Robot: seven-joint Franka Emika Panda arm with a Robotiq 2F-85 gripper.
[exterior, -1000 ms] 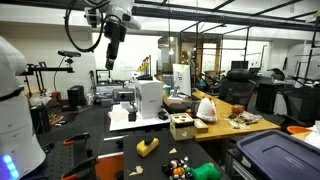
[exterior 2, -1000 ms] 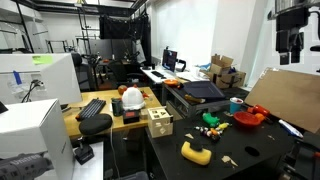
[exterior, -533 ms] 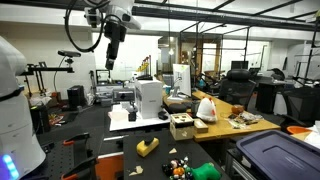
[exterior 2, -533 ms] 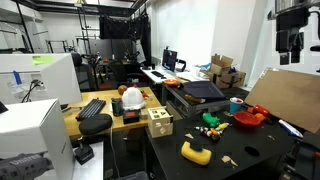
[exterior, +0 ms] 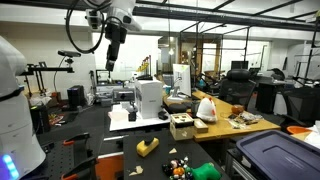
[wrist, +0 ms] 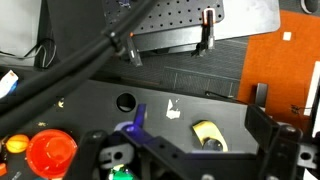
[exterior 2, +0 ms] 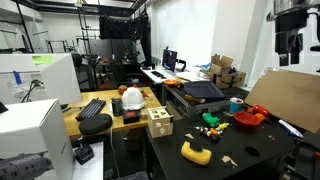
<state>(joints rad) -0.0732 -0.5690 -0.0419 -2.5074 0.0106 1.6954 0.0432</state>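
Note:
My gripper (exterior: 110, 62) hangs high above the black table (exterior: 100, 135), open and holding nothing; it also shows at the top right in an exterior view as the gripper (exterior 2: 290, 55). In the wrist view the gripper (wrist: 190, 150) looks straight down from far up, its dark fingers (wrist: 263, 122) spread wide. Far below lies a yellow object (wrist: 208, 135), on its own on the black tabletop. The same yellow object (exterior: 147, 146) sits near the table's front edge, seen again as a yellow object (exterior 2: 195, 152). A red round object (wrist: 50, 152) lies at the lower left of the wrist view.
A wooden block box (exterior: 181, 125) and a white box (exterior: 148, 98) stand on the tables. A dark lidded bin (exterior: 275, 155) sits at the front. A cardboard sheet (exterior 2: 290, 105), a red bowl (exterior 2: 250, 117), green toys (exterior 2: 212, 122) and a blue cup (exterior 2: 235, 104) lie below the arm.

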